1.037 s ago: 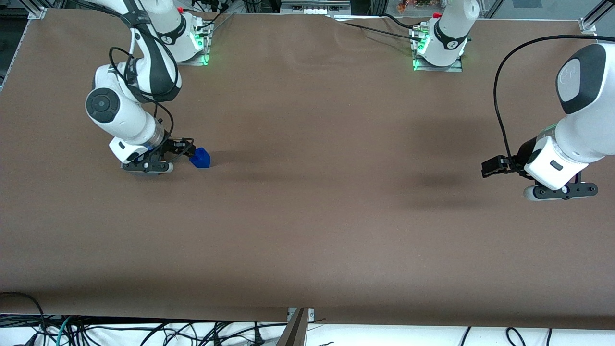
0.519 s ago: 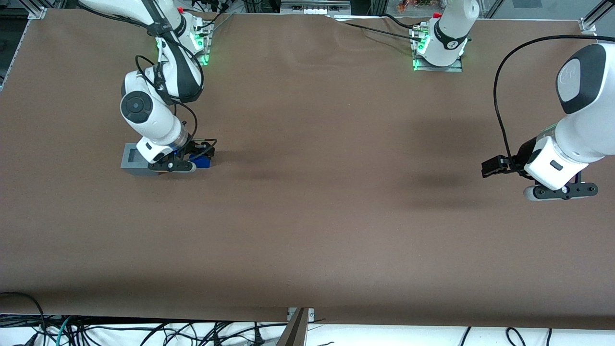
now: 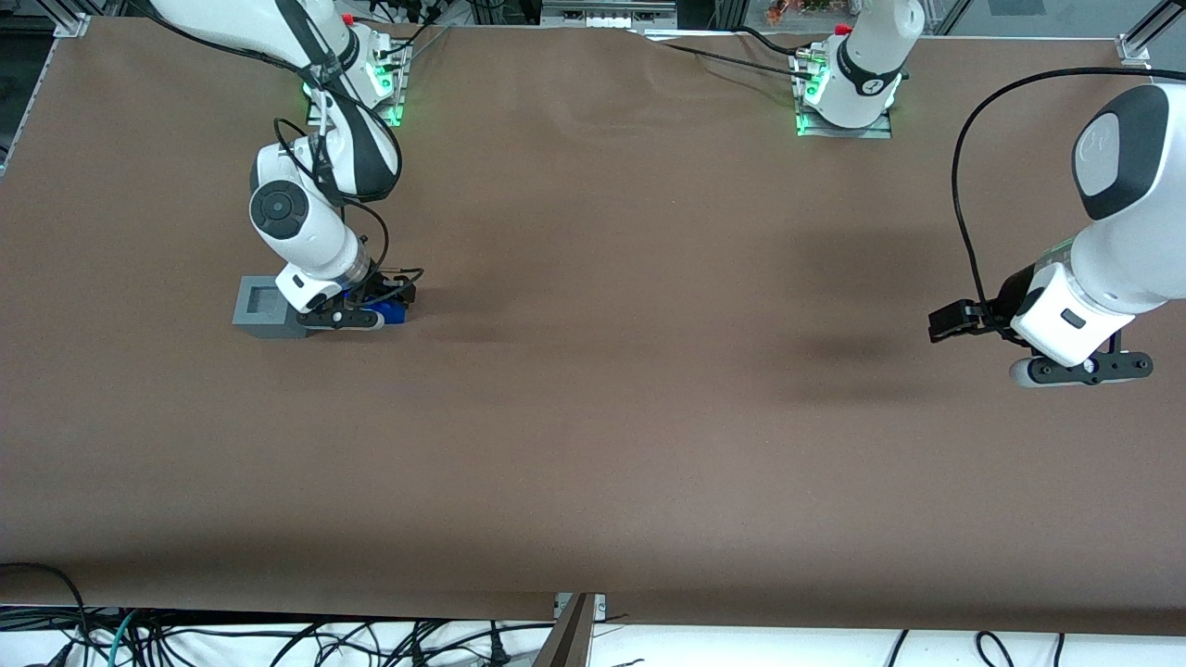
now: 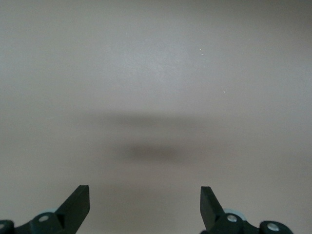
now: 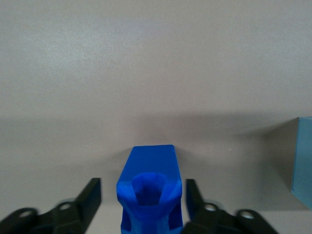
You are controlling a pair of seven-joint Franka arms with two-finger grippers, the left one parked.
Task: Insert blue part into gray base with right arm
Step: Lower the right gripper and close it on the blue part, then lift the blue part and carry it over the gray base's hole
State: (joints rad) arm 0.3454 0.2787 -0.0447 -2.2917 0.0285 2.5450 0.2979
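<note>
End effector: I have the end effector low over the blue part, near the tabletop edge at the working arm's end. In the right wrist view its fingers stand spread, one on each side of the blue part, with a gap on both sides, so nothing is pinched yet.

Blue part: it rests on the tabletop with a hollow, knobbed face turned up toward the wrist camera. I judge I am centred over it so that the fingers can close on its two flat flanks.

Gray base: the gray base sits just beside the blue part, closer to the tabletop's working-arm edge, its square socket facing up. A pale corner of it shows in the wrist view.

Right arm: the right arm reaches down from its mount near the tabletop corner, wrist pointing downward for a top grasp.

Stage: I judge the grasp is not yet made; insertion is still to come.

Risk: closing off-centre could twist the part before the lift.
</note>
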